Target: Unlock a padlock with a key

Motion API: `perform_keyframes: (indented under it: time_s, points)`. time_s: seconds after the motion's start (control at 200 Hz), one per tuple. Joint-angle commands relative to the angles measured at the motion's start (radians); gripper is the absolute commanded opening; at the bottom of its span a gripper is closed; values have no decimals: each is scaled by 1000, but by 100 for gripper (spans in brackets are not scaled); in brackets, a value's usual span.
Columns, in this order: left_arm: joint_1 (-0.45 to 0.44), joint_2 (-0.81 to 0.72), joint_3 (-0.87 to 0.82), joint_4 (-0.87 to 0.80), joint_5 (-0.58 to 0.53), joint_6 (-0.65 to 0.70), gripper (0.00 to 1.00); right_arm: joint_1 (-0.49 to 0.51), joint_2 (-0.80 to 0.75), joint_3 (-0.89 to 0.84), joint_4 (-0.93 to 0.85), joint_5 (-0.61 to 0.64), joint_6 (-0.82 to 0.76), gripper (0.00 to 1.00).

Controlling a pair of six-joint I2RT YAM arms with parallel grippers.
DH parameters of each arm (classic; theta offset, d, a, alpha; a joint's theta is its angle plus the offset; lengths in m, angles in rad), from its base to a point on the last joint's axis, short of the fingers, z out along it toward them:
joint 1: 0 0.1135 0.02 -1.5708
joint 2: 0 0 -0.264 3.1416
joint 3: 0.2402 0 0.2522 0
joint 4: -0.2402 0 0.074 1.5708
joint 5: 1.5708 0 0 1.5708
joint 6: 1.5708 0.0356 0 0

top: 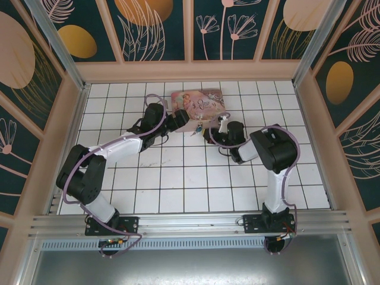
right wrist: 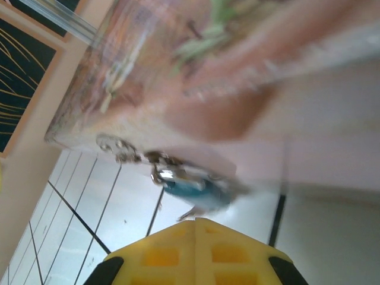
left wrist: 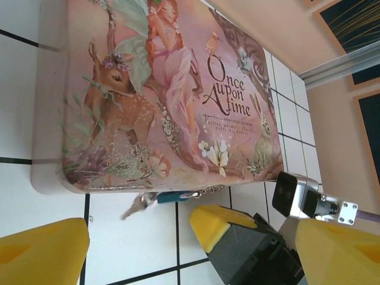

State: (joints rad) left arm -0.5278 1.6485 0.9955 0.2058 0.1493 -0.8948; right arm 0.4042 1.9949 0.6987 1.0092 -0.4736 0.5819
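The tiny blue padlock (left wrist: 172, 196) hangs by a short silver chain at the near edge of the pink floral tin box (left wrist: 166, 89). The slim grey key (left wrist: 133, 206) sticks out of the padlock's end onto the white tile. In the right wrist view the padlock (right wrist: 193, 191) is blurred, just above my right gripper (right wrist: 196, 222), whose yellow pads are pressed shut with nothing seen between them. The right gripper (left wrist: 205, 221) sits just beside the padlock, apart from the key. My left gripper (left wrist: 193, 240) is open wide, higher up than the right gripper.
The tin box (top: 197, 102) lies flat at the back middle of the white tiled floor (top: 178, 178). Both arms meet just in front of it, the left gripper (top: 183, 120) and the right gripper (top: 209, 133) either side of the padlock (top: 198, 126). Dark teal patterned walls with beige frames enclose the area.
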Motion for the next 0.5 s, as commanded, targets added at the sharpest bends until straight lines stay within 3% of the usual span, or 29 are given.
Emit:
perform_keyframes:
  time_s: [0.0,0.22,0.34,0.495]
  points:
    - [10,2,8,24,23,10,90,-11,-71,-59,-55,-27,2,0]
    - [9,46,13,36,156,55,90,-11,-158,-112,-93,-21,-20,0]
    - [8,56,-18,96,218,63,90,-11,-162,-91,-135,8,-56,49]
    - [8,56,-76,135,227,74,90,-10,-108,-22,-158,6,-83,55]
